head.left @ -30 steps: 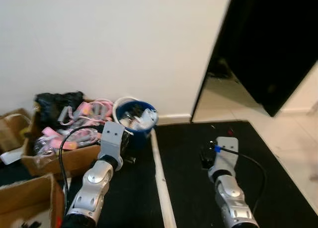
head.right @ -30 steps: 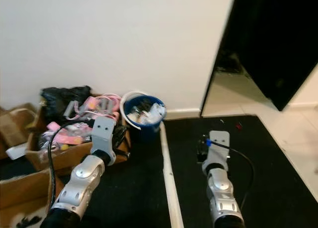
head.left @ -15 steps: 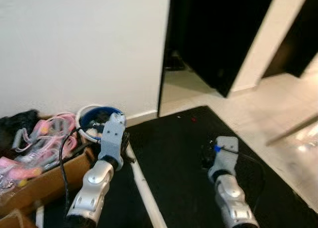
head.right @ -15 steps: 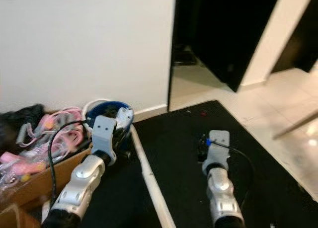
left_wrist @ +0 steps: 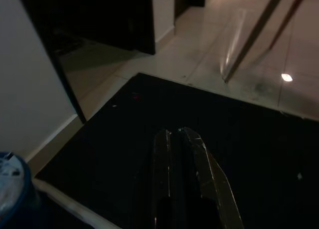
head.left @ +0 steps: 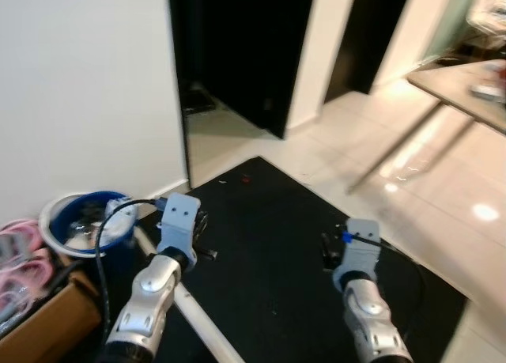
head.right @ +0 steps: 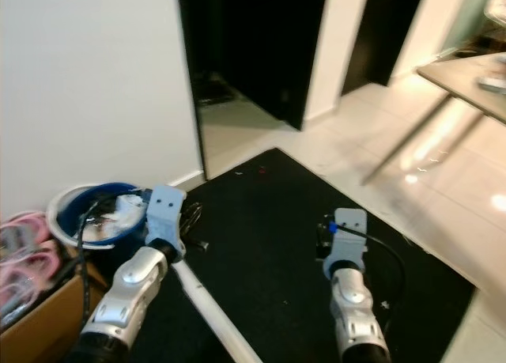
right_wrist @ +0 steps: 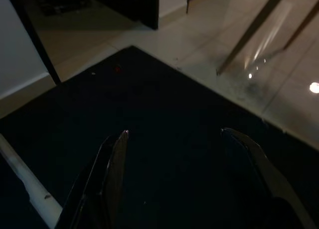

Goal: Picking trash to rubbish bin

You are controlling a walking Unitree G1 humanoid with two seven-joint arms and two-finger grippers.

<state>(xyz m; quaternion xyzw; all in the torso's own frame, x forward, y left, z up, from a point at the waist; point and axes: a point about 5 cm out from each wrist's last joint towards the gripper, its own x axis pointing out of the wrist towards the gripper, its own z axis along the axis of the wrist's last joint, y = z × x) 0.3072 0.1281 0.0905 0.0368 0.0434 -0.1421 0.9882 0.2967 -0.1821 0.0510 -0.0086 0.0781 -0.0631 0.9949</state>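
Note:
A blue rubbish bin [head.left: 83, 224] with a white rim stands at the left against the white wall, holding several crumpled pieces of trash [head.right: 118, 213]. My left gripper [left_wrist: 178, 134] is shut with nothing between its fingers, held over the black mat [head.left: 277, 260] just right of the bin. My right gripper [right_wrist: 174, 134] is open and empty, out over the same mat further right. A small red scrap [head.left: 245, 178] lies on the mat near its far corner.
A cardboard box [head.left: 39, 319] with pink items sits at the lower left. A white strip [head.left: 190, 308] runs along the mat's left edge. Dark doorways [head.left: 237, 54] open ahead, and a table with slanted legs [head.left: 451, 94] stands on the glossy tiled floor at the right.
The whole view has swung to the right: the bin and boxes slid to the left edge, while the doorways, tiled floor and table came into sight. Both arms keep the same pose.

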